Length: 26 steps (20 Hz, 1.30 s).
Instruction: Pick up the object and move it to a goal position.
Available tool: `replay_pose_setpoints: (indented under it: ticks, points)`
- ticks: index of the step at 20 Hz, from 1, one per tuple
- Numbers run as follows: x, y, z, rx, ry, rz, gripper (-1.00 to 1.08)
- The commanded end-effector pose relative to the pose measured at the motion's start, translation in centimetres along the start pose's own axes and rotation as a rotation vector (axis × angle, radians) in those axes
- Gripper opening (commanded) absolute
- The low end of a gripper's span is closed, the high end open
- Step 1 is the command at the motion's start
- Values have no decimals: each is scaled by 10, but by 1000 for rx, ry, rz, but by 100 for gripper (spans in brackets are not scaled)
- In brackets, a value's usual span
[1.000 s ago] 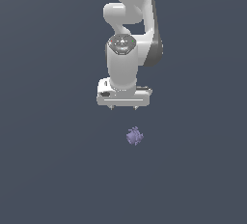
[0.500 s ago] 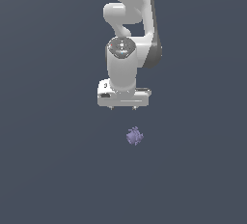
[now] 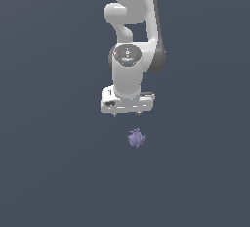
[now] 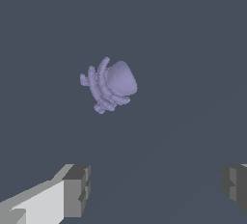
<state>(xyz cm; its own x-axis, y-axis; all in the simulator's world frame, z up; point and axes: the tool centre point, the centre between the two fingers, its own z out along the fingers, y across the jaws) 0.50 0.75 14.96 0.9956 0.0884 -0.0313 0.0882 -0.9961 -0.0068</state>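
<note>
The lavender object [image 3: 136,138] is seen lying on the bench just beyond the spread, empty jaws of the gripper [image 3: 126,115], offset toward the exterior view's right

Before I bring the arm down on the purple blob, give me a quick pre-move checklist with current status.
1. End effector open: ok, fingers spread wide.
2. End effector empty: ok, nothing between the fingers.
3. Purple blob visible in both views: ok.
4. Blob untouched and apart from the end effector: ok.
5. Blob centred between the fingers: not ok, it sits toward one finger in the wrist view.
6. Goal position visible: cannot tell, no marker shows.
</note>
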Motion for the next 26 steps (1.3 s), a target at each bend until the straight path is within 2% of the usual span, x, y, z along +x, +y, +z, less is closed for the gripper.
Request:
replay_pose_setpoints:
  ticks: [1,14,20,26]
  points:
    - [7,-4,6,-3,2,-51,100]
    - [55,-31,46,-14,22,-393,100]
    - [64,-38,55,-14,28,-467,100]
    - [65,-38,57,-14,28,-475,100]
